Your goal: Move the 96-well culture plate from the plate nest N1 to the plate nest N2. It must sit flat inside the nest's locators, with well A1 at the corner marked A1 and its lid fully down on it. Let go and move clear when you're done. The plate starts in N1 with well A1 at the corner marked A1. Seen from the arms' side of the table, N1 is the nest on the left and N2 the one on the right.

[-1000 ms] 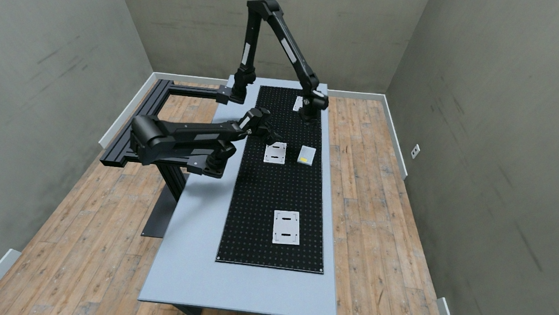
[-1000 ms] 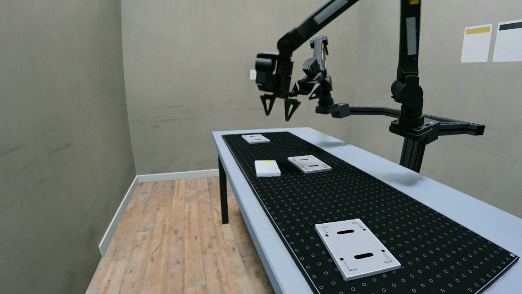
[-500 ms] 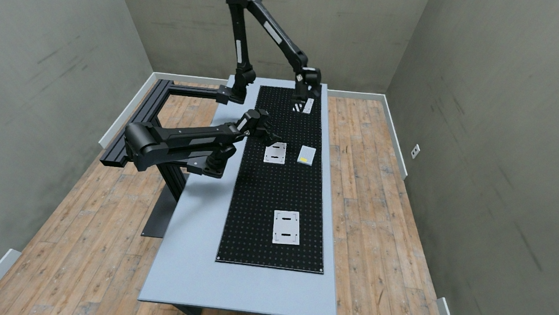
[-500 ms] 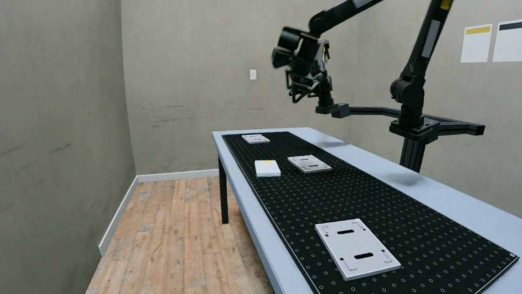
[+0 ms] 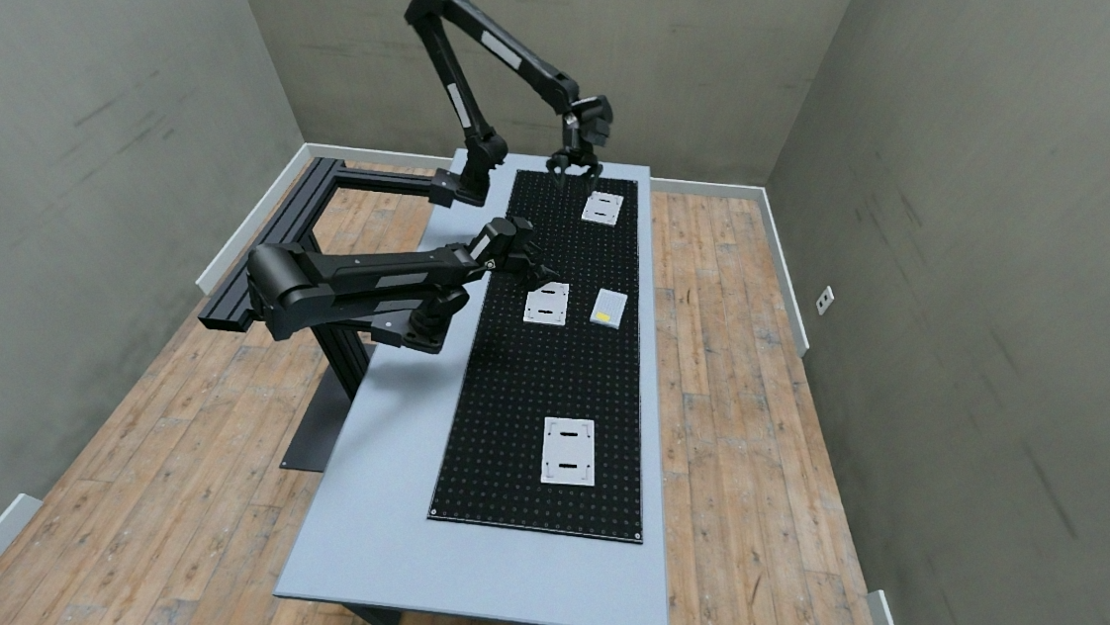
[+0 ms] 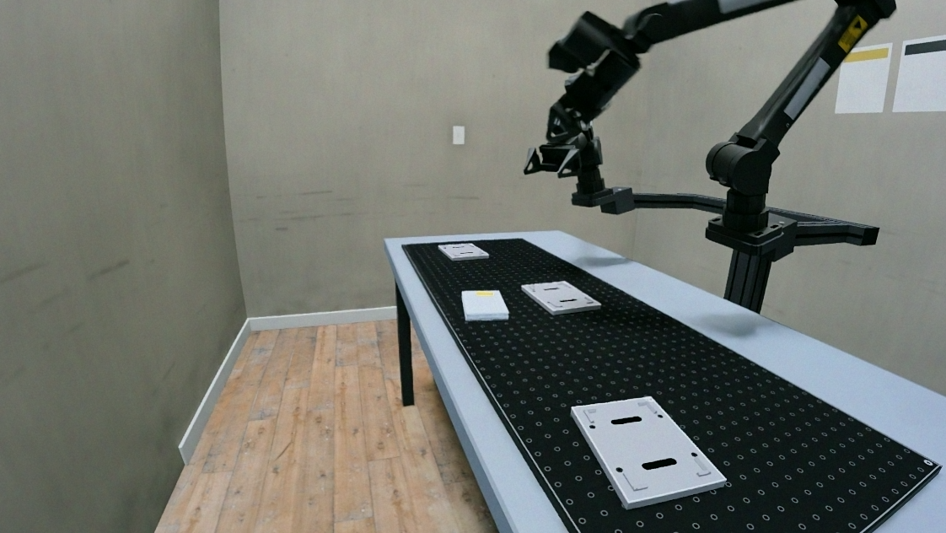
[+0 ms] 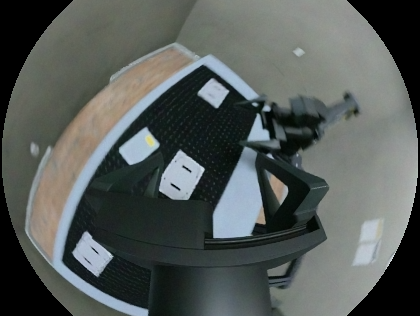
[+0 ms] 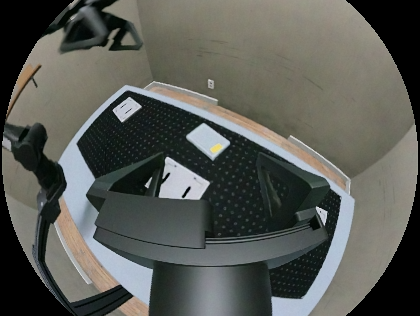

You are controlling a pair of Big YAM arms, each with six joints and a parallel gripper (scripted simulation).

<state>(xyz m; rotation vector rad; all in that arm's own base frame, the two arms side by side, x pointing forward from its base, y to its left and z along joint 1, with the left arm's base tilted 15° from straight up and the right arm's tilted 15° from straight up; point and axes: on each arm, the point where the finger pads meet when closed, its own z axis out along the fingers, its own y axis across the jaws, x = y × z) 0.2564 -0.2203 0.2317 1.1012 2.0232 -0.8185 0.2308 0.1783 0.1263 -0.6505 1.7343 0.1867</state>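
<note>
The plate (image 5: 608, 308) (image 6: 484, 308) (image 7: 136, 149) (image 8: 204, 140) lies on the black board (image 5: 535, 372) (image 6: 615, 363) (image 7: 172, 115) (image 8: 235, 200), outside every nest and near the middle one (image 5: 545, 304) (image 6: 559, 295) (image 7: 180, 178) (image 8: 176, 184). Any writing on its yellow label (image 5: 602, 316) (image 6: 484, 293) (image 7: 150, 140) (image 8: 216, 148) is illegible. The left gripper (image 5: 576, 186) (image 6: 562, 129) (image 7: 209, 158) (image 8: 122, 43) and right gripper (image 5: 548, 263) (image 6: 545, 166) (image 7: 235, 122) (image 8: 210, 157) both stand wide, holding nothing.

The left gripper (image 5: 577, 188) (image 6: 562, 122) (image 7: 209, 158) (image 8: 122, 43) went outward, toward the table's end; the nest (image 5: 601, 208) (image 6: 638, 444) (image 7: 93, 254) (image 8: 127, 109) at that end, before partly hidden in the top view, became uncovered; the elbow of the right arm (image 5: 388, 271) shifted slightly.
</note>
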